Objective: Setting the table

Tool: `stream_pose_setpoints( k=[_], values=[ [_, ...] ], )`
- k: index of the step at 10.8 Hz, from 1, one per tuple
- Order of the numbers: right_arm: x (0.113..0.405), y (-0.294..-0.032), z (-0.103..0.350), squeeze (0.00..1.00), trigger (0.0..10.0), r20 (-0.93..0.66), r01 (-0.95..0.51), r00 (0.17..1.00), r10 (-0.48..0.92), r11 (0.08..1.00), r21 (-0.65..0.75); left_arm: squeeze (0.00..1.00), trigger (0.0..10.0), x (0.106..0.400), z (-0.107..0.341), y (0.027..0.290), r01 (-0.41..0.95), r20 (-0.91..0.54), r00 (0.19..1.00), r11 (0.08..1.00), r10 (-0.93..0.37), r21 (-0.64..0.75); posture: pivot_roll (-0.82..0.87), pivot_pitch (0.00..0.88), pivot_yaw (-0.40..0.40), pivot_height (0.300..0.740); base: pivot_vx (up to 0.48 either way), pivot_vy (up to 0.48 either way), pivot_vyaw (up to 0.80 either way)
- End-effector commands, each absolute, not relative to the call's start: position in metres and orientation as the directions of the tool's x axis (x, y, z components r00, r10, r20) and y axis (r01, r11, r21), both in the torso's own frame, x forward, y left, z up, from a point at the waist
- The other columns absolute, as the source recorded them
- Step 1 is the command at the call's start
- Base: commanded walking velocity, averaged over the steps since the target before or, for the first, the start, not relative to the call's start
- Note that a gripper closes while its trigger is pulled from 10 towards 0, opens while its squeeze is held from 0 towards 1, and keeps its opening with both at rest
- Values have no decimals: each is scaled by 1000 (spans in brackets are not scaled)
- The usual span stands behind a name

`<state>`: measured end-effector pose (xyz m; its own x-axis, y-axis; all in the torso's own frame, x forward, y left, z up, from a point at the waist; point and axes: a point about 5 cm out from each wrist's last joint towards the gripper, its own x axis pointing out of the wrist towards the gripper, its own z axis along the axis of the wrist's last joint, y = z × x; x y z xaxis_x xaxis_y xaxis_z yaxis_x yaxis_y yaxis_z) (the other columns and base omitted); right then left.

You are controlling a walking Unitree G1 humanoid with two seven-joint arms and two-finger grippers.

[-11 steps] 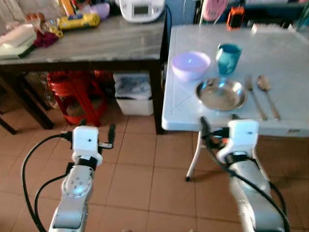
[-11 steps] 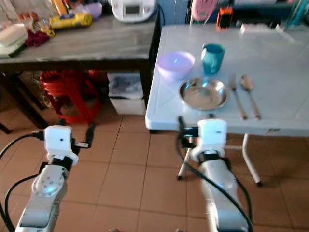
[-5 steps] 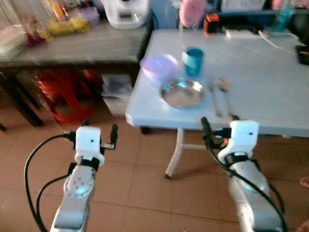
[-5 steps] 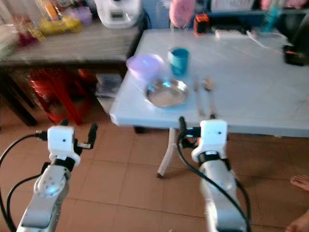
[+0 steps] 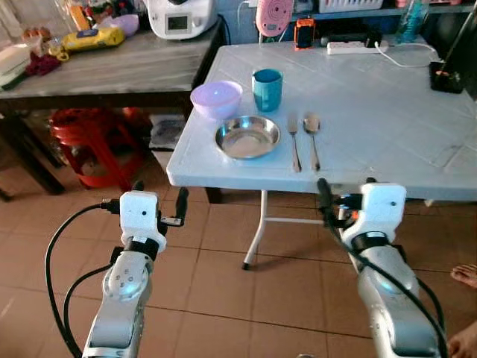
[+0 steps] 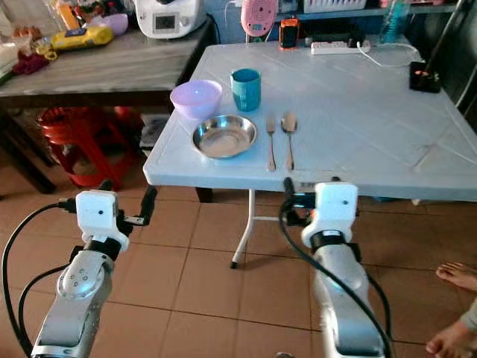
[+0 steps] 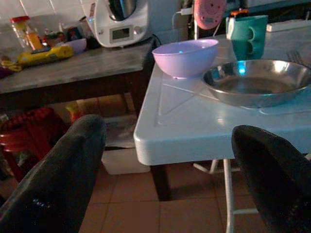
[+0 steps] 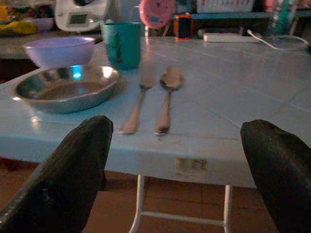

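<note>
On the white folding table (image 5: pixel 373 127) a place is laid near its left front corner. A steel plate (image 5: pixel 247 137) lies there with a lilac bowl (image 5: pixel 216 98) and a teal cup (image 5: pixel 267 89) behind it. A fork (image 5: pixel 294 140) and a spoon (image 5: pixel 313 138) lie side by side right of the plate. My left gripper (image 5: pixel 159 195) hangs open and empty over the floor, below and left of the table corner. My right gripper (image 5: pixel 345 195) is open and empty just in front of the table's front edge, facing the fork (image 8: pixel 138 99) and spoon (image 8: pixel 166 94).
A grey-topped side table (image 5: pixel 112 67) stands to the left with a white appliance (image 5: pixel 181 16) on it and a red stool (image 5: pixel 89 134) beneath. A power strip (image 5: pixel 354 46) and a black holder (image 5: pixel 446 77) sit at the white table's far side. A person's bare foot (image 5: pixel 466 276) is at the lower right.
The whole picture has shifted, so the camera moved: the table now lies more squarely ahead and the blur has gone. Both grippers keep the same open, empty pose.
</note>
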<state>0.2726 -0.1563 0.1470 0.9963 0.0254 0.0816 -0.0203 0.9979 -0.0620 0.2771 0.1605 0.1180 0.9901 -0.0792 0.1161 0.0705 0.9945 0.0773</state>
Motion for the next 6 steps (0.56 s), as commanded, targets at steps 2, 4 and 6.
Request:
stream_pose_setpoints(
  k=[2,4,6],
  values=[
    [275,-147,151,0,10000,118,-60,991,69,995,-80,0,10000,276,119,166,67,117,990,995,-76,77,-111,106,109,740,0,0,0],
    [275,-143,153,0,10000,124,-85,988,94,993,-79,0,10000,277,121,164,86,125,988,994,-95,75,-112,108,108,740,259,0,0],
    [273,-136,153,0,10000,119,-130,983,138,989,-74,0,10000,277,121,163,95,125,987,993,-104,75,-113,108,109,740,332,0,0]
  ],
)
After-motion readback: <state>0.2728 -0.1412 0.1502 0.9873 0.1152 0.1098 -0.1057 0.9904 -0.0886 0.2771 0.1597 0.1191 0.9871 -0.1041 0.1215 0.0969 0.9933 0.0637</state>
